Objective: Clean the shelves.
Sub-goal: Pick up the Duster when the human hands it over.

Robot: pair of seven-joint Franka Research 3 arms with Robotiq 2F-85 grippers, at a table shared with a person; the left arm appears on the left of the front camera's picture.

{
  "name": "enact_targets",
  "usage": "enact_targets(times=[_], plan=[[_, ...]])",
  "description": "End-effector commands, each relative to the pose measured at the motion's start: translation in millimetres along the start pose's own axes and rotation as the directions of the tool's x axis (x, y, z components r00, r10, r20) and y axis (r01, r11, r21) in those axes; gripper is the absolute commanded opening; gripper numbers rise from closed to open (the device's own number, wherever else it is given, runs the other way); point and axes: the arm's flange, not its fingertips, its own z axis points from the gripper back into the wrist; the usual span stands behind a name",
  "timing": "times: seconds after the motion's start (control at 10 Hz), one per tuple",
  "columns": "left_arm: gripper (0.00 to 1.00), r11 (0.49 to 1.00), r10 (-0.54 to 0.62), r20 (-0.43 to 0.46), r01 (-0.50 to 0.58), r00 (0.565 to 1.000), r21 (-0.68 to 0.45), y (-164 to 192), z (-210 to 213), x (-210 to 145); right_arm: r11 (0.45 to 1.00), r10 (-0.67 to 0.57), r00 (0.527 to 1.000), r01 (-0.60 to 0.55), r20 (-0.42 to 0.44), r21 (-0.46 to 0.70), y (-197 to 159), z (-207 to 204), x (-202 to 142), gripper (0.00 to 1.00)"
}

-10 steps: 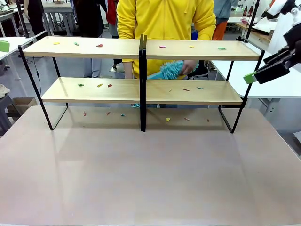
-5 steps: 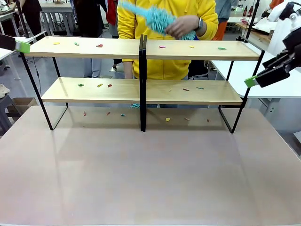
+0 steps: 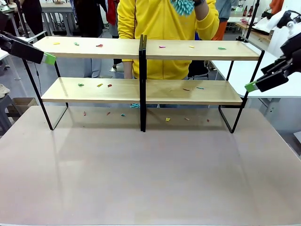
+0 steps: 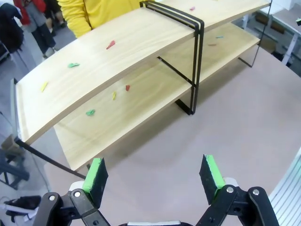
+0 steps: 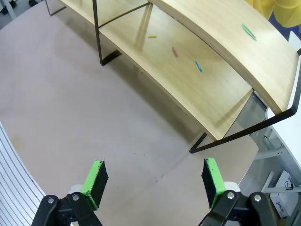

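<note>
Shelves (image 3: 117, 89) stand across the far half of the grey-brown tabletop (image 3: 150, 169), 12 o'clock from the front camera. The central black upright splits the four boards. Coloured scraps (image 3: 99, 45) lie on both tiers and on the tabletop under the rack, in the same spots as half a second ago.

Left gripper (image 3: 48, 59) is at 10 o'clock, its green pad just beside the top-left board's outer end. It has come in from the frame's left edge since the earlier frame. In the left wrist view the gripper (image 4: 155, 174) hangs above the tabletop with jaws wide apart, nothing between them, and the shelves (image 4: 141, 42) lie at 12 o'clock.

Right gripper (image 3: 250, 86) is at 3 o'clock, off the rack's right end and barely shifted. In its own view the gripper (image 5: 153, 176) has jaws wide and empty, with the shelves (image 5: 207, 84) at 1 o'clock.

Person in yellow top (image 3: 160, 28) stands behind the rack. The teal duster (image 3: 182, 5), at chest height before, is now raised to the top edge at 12 o'clock.
</note>
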Motion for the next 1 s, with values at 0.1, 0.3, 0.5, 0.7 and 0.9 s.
enact_targets(times=[0.1,0.3,0.5,0.7,0.9], plan=[[1.00,0.999,0.027,0.042,-0.028,0.999,0.036,-27,1,-72,1.000,0.022,1.000,-0.023,0.021,0.016,10,-14,-30,1.00],[1.00,0.996,0.071,0.112,-0.077,0.991,0.052,-29,9,-80,0.999,0.033,0.999,-0.033,0.008,0.030,9,-18,-29,1.00],[1.00,0.992,0.106,0.172,-0.115,0.979,0.044,-33,16,-82,0.999,0.029,1.000,-0.029,0.003,0.044,6,-21,-29,1.00],[1.00,0.993,0.102,0.221,-0.113,0.970,0.039,-36,24,-87,0.998,0.025,1.000,-0.025,0.003,0.057,5,-23,-31,1.00],[1.00,0.993,0.101,0.206,-0.111,0.973,0.039,-36,23,-87,0.997,0.032,0.999,-0.032,0.000,0.063,5,-24,-31,1.00]])
